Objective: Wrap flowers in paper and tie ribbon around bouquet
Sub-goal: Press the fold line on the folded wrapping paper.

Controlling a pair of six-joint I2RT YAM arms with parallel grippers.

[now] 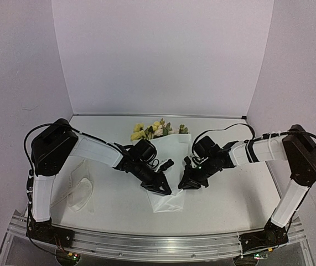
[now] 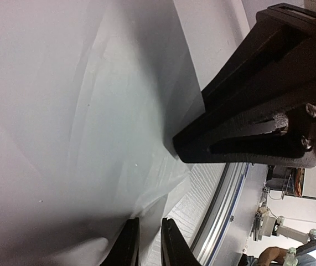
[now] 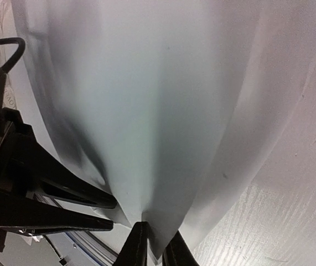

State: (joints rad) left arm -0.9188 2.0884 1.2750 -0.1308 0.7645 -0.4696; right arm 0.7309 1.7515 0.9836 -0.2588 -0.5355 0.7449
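Observation:
The white paper (image 1: pixel 167 166) lies rolled as a cone in the middle of the table. Yellow and cream flowers (image 1: pixel 149 131) with green leaves show at its wide far end. My left gripper (image 1: pixel 166 190) comes in from the left at the cone's narrow near part. In the left wrist view, the left gripper (image 2: pixel 149 239) is partly open around a fold of paper (image 2: pixel 91 111). My right gripper (image 1: pixel 184 183) meets the cone from the right. In the right wrist view, it (image 3: pixel 156 247) is pinched on the paper's (image 3: pixel 163 100) edge. The sheer ribbon (image 1: pixel 82 193) lies loose at the left, away from both grippers.
An aluminium rail (image 1: pixel 158 244) runs along the table's near edge, just below the cone's tip. White walls close in the back and sides. The two grippers sit only a few centimetres apart, the right one (image 2: pixel 246 127) showing at the right of the left wrist view.

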